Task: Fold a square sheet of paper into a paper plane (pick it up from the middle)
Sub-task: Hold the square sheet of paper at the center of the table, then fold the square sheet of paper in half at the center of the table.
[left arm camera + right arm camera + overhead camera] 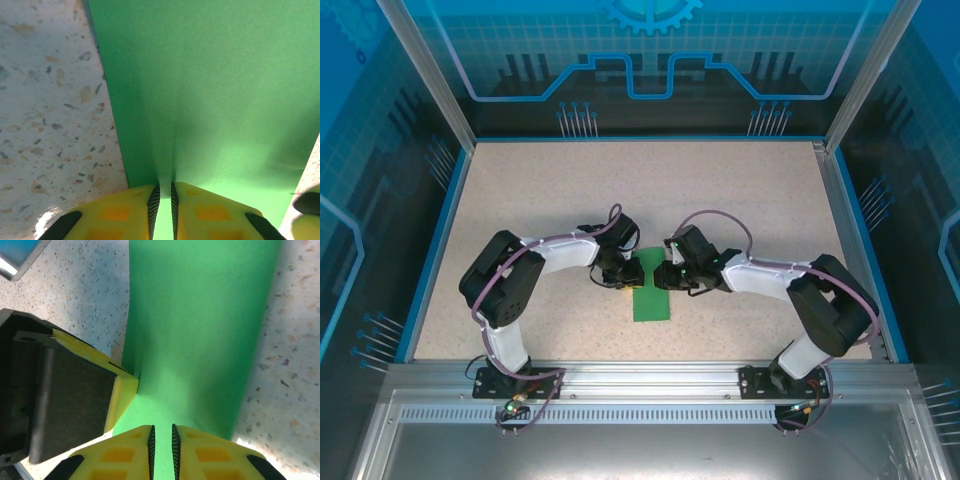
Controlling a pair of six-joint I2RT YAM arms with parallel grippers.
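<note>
The green sheet of paper (652, 298) lies on the speckled table as a long narrow strip, not a pointed paper plane, and runs between the two grippers toward the near edge. My left gripper (628, 272) is shut on its middle from the left. In the left wrist view the paper (215, 85) rises in a pinched ridge into the left gripper (163, 192). My right gripper (668, 276) reaches over the same part from the right. In the right wrist view the paper (200, 330) lies beneath the nearly closed pads of the right gripper (162, 440), close beside the left gripper's yellow finger (122, 390).
The speckled table (520, 200) has a blue rim with clear walls at the left, right and back. A metal rail (650, 378) at the near edge carries both arm bases. The two grippers almost touch over the paper's middle.
</note>
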